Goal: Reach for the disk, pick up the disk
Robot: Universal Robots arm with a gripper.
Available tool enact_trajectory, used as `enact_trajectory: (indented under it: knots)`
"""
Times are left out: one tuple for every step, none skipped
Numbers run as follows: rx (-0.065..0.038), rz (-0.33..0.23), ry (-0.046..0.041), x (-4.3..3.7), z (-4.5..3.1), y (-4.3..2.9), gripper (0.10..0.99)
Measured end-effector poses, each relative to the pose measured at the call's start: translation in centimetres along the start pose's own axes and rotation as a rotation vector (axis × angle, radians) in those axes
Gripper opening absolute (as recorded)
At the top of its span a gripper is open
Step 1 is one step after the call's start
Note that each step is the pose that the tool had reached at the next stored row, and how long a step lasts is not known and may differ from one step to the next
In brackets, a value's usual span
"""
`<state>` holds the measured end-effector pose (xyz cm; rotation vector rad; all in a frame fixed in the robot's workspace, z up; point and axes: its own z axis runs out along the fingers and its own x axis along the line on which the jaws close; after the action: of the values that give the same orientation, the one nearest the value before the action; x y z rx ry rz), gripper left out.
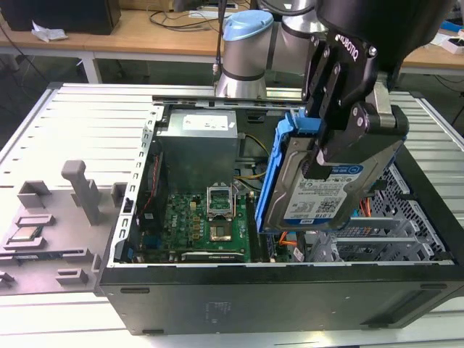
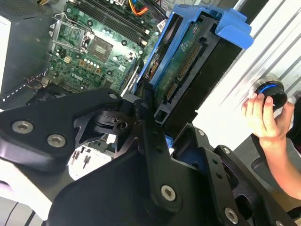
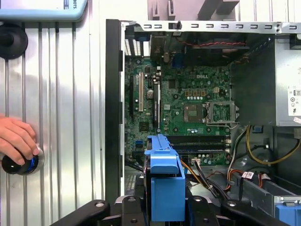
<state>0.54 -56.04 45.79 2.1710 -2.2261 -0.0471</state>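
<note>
Held tilted above the open computer case (image 1: 290, 304), clear of the green motherboard (image 1: 210, 225): the disk (image 1: 326, 192) in its blue bracket (image 3: 164, 183), clamped between the closed fingers (image 1: 355, 130) of the black gripper (image 1: 337, 148). Off to the side, a person's hand (image 2: 265, 117) resting on a round button (image 3: 21, 164).

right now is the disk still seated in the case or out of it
Out. The gripper is shut on the disk and holds it on edge above the open computer case, its blue bracket clear of the bay.
</note>
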Motion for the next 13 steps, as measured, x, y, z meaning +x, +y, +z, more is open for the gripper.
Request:
enact_trajectory:
  knots:
    - [0.000, 0.000, 0.0001, 0.26, 0.02, -0.01, 0.365]
    - [0.000, 0.000, 0.0001, 0.50, 0.04, -0.01, 0.365]
    - [0.000, 0.000, -0.0001, 0.59, 0.06, -0.01, 0.365]
    - [0.000, 0.000, -0.0002, 0.59, 0.07, -0.04, 0.365]
    - [0.000, 0.000, -0.0001, 0.59, 0.07, -0.14, 0.365]
    - [0.000, 0.000, 0.0002, 0.59, 0.05, -0.29, 0.365]
    - [0.000, 0.000, 0.0000, 0.58, 0.04, -0.52, 0.365]
    - [0.000, 0.000, 0.0001, 0.58, 0.03, -0.71, 0.365]
    - [0.000, 0.000, 0.0001, 0.57, 0.02, -0.95, 0.365]
    - [0.000, 0.000, 0.0000, 0.57, 0.01, -1.26, 0.365]
    - [0.000, 0.000, 0.0000, 0.55, -0.01, -1.76, 0.365]
    - [0.000, 0.000, 0.0000, 0.54, -0.02, -2.07, 0.365]
    - [0.000, 0.000, 0.0001, 0.53, -0.04, -2.43, 0.365]
